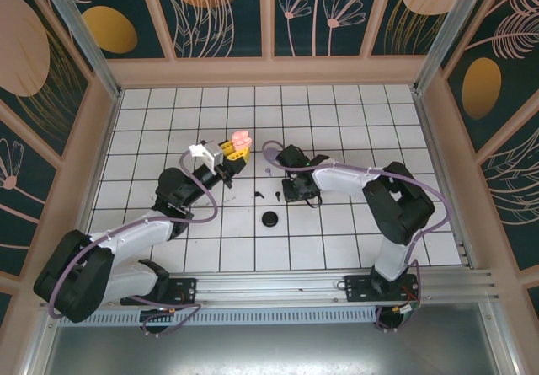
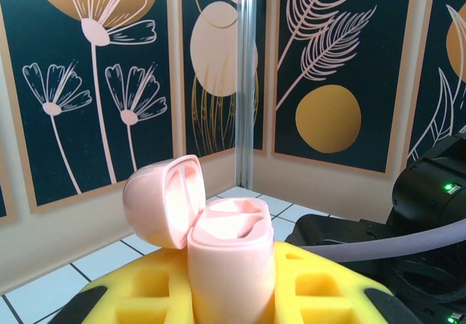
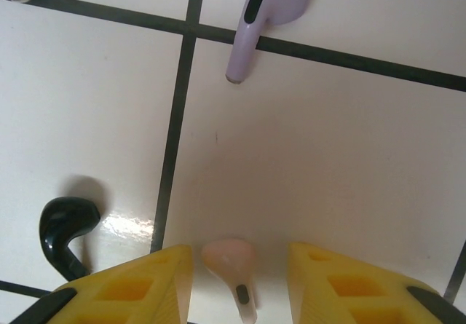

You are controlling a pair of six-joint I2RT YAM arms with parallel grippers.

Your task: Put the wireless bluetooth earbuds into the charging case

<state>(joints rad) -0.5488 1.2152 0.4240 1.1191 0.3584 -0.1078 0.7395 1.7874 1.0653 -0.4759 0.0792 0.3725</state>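
My yellow fingertips (image 3: 131,287): matt moulded plastic. Small pink stemmed earbud (image 3: 228,260) and pink hinged oval case (image 2: 226,258): smooth, satin plastic. Black stemmed earbud (image 3: 65,226): glossy. White tiled bench (image 3: 328,156): glazed sheen.

Bright, even light is falling from above on the white tiled table (image 1: 253,253), and shadows are lying soft. In the right wrist view glare is shining beside the black earbud (image 3: 65,226), and the near yellow fingertips (image 3: 131,287) are appearing blurred. The pink charging case (image 2: 231,266) is looking slightly soft.
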